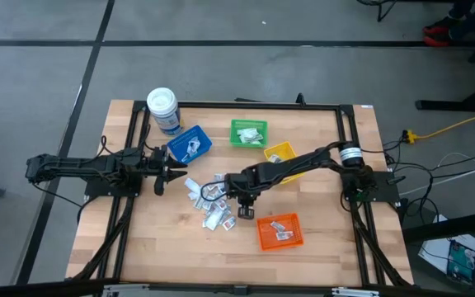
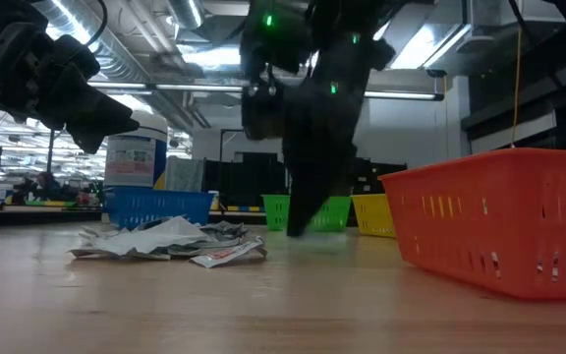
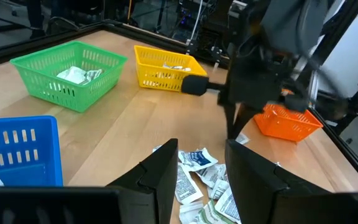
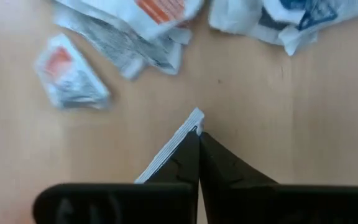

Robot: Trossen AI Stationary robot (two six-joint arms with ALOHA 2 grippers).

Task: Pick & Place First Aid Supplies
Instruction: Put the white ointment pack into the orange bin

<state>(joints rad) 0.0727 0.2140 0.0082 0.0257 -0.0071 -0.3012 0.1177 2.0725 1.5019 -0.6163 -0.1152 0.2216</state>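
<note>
The first aid supplies are small white and silvery packets lying in a loose pile [image 1: 209, 205] [image 2: 170, 241] [image 3: 197, 180] on the wooden table. My right gripper [image 1: 244, 200] [image 4: 199, 132] [image 2: 298, 224] points down just right of the pile and is shut on one thin white packet [image 4: 174, 148]. My left gripper [image 1: 174, 173] [image 3: 201, 152] is open and hovers left of the pile, beside the blue bin [image 1: 190, 144]. More packets lie in the blue, green [image 1: 248, 133], yellow [image 1: 280, 153] and orange [image 1: 279, 231] bins. My right gripper pinches a thin white packet between its two fingers [image 4: 222, 165], coming from above and pointing down. The packet is seen edge-on, and its edge [image 4: 193, 117] sticks out just past the fingertips. Whether it is clear of the table I cannot tell.
A white-lidded round jar with a blue label [image 1: 162, 110] stands at the far left corner, behind the blue bin. The orange bin [image 2: 499, 221] sits near the front right. A black frame [image 1: 336, 106] edges the table. Bare wood [image 1: 155, 239] shows at the near left.
</note>
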